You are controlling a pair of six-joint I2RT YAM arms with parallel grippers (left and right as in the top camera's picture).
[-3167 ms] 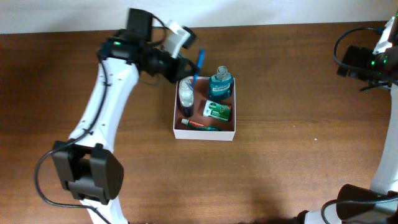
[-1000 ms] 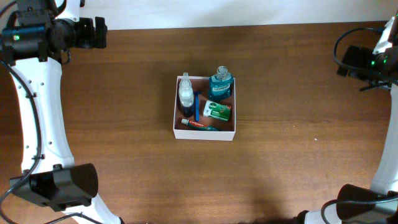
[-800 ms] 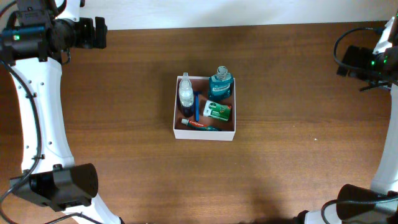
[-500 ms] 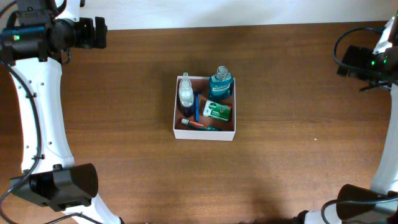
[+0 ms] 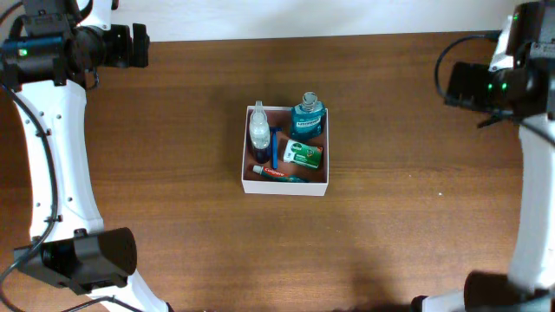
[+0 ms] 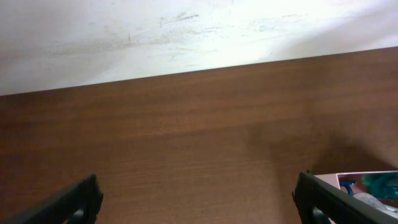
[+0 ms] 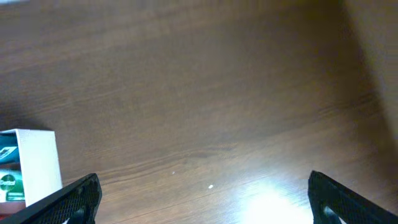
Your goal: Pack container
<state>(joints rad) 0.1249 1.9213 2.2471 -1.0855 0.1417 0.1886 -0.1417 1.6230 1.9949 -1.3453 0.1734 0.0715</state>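
Brown wood-grain table; a white wall runs along its far edge.

White-and-black left arm reaches up the left side, its head at the far left corner. The right arm mirrors it at the far right corner. Both are well apart from the box.

Container: a square shallow box with thin white walls and a reddish-brown inside. It sits at mid-table, flat and packed. One corner shows at the lower right of the left wrist view, and one white wall at the lower left of the right wrist view.

Left gripper: jaws spread wide with nothing between them, only bare wood below. Right gripper: same, released and empty over bare table.

Contents, big to small:
- Teal mouthwash bottle in the far right corner, cap toward the wall. It has a label band, but the text is too small to read.
- Clear bottle with a white top lying along the left wall.
- Green rectangular packet just in front of the teal bottle. It has white print, and I can't read the brand.
- Red-and-white tube lying along the near wall; its lettering is illegible.
- Blue razor between the clear bottle and the packet, running far to near.
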